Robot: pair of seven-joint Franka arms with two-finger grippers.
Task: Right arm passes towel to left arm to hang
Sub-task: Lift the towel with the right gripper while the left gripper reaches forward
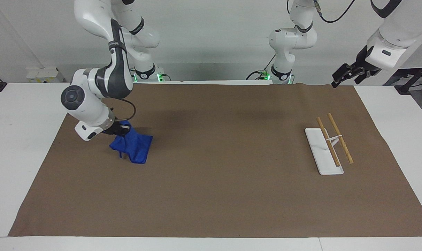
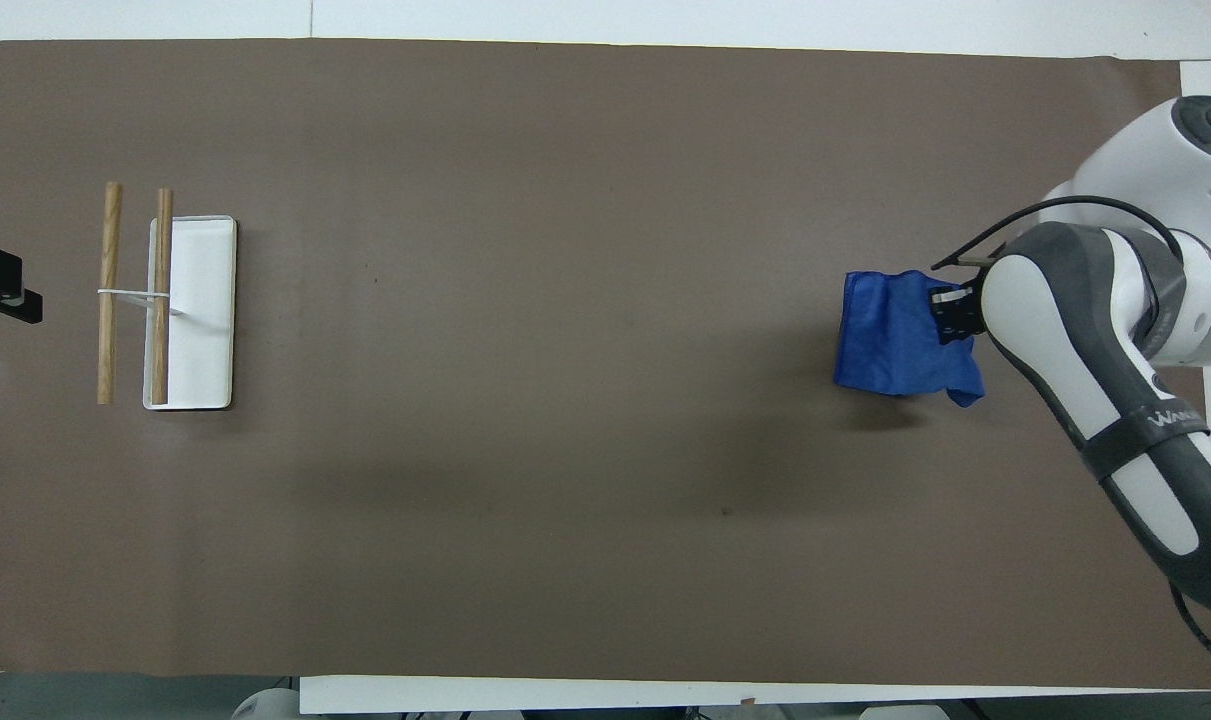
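My right tool (image 1: 123, 128) is buried in the bunched top of the towel (image 1: 134, 148), so its fingertips are hidden, and in the overhead view my own forearm covers most of it. My left tool (image 2: 0, 293) is cut off by the overhead view's edge. Both my upper arms run out of the facing view's top edge.

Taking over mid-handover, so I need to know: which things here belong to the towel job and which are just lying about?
In the job:
- towel, hanging from the shut right gripper over the brown mat
- left gripper, waiting open at its own end
- rack with two wooden bars, where the towel presumably hangs

Lying about:
- nothing else on the mat
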